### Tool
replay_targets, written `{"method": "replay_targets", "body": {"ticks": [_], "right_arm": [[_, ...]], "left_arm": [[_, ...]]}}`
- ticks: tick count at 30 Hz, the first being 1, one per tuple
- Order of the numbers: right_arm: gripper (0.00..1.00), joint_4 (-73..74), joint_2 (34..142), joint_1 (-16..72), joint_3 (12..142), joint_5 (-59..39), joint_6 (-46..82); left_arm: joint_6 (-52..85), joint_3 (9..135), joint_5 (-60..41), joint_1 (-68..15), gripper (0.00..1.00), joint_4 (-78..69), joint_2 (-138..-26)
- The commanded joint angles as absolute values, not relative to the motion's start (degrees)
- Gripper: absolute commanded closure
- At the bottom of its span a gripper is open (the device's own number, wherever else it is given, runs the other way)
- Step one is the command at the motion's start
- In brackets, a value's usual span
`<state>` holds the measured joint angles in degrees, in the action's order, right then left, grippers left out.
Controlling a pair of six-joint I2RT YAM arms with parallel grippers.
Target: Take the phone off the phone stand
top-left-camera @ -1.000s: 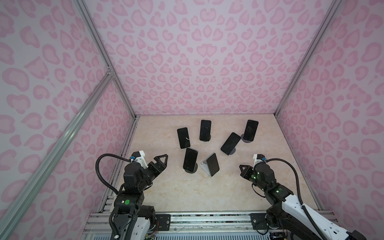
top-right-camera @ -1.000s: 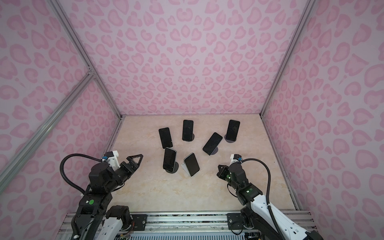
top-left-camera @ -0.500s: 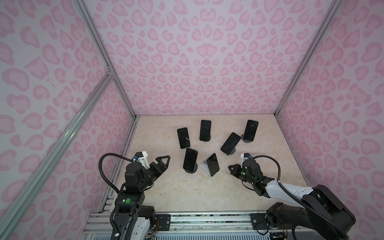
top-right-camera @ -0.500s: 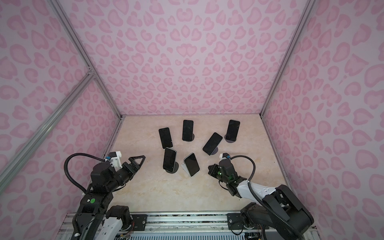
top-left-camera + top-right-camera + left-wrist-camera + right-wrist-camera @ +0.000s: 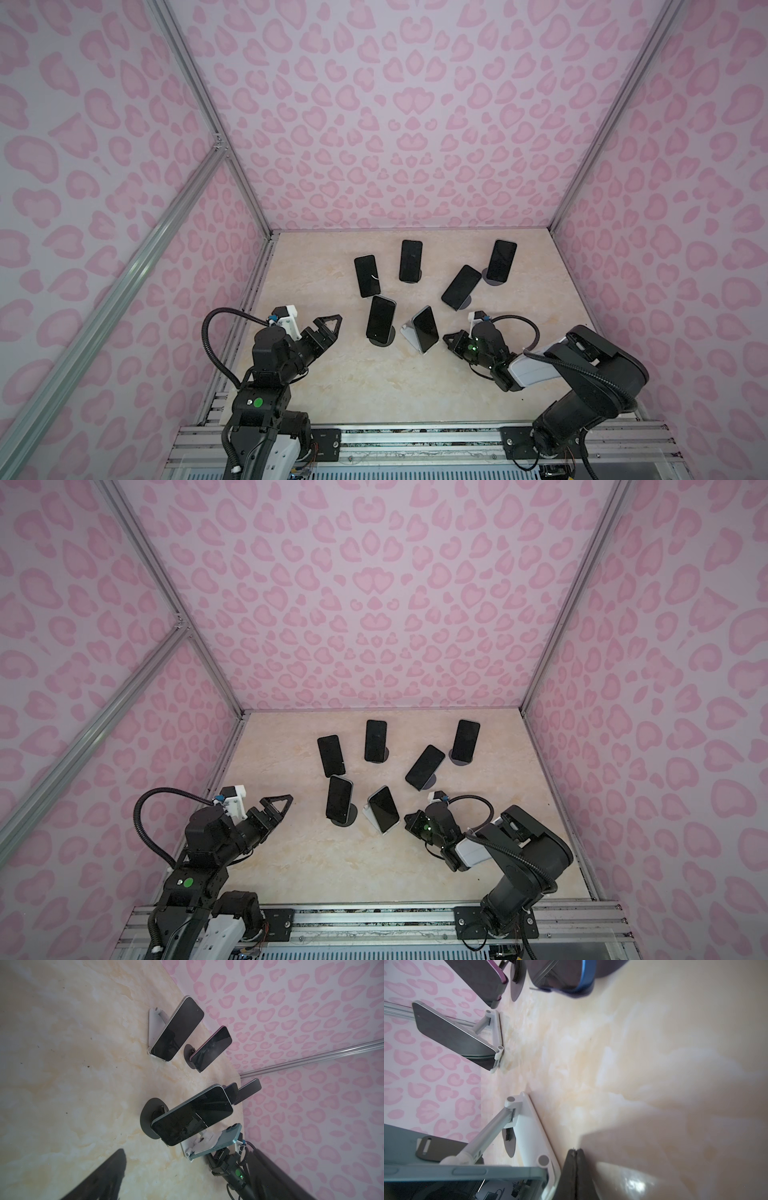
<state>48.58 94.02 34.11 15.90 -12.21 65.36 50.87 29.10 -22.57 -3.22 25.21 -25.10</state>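
Phone (image 5: 425, 335) hides most of white stand (image 5: 409, 331) | right hand (image 5: 447, 336) closed, empty | left hand (image 5: 332, 328) wide, empty

Your two arms are mostly black; your left arm (image 5: 270, 357) wears a white camera block (image 5: 289, 322) with a blue plug (image 5: 272, 319), a ribbed black hose (image 5: 204, 332) looping beside it, and a round green sticker (image 5: 258, 402) on its base; the left gripper (image 5: 334, 327) ends in skeletal black triangles; your right arm (image 5: 598, 370) shows a white forearm shell (image 5: 536, 369) and what looks like a small green lamp (image 5: 470, 347)
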Motion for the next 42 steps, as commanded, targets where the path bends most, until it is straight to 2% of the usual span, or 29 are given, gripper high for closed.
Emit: {"method": "replay_targets", "body": {"ticks": [1,23,34,42], "right_arm": [[1.0,53.8,96.4,34.5,14.4,-11.7,68.4],[1.0,64.0,105.1,37.0,11.8,-11.4,74.8],[1.0,52.2,98.3,38.1,13.2,-8.8,71.5],[1.0,47.9,97.4,39.5,15.8,-7.9,70.2]], "left_arm": [[49.9,29.1,-22.3,-3.3,0.05,24.7,-24.9],[50.3,30.1,-21.7,-3.4,0.05,25.0,-25.1],[50.0,30.2,-21.5,-3.4,0.05,25.6,-24.6],[49.8,29.5,-21.4,-3.4,0.05,25.9,-23.9]]}}
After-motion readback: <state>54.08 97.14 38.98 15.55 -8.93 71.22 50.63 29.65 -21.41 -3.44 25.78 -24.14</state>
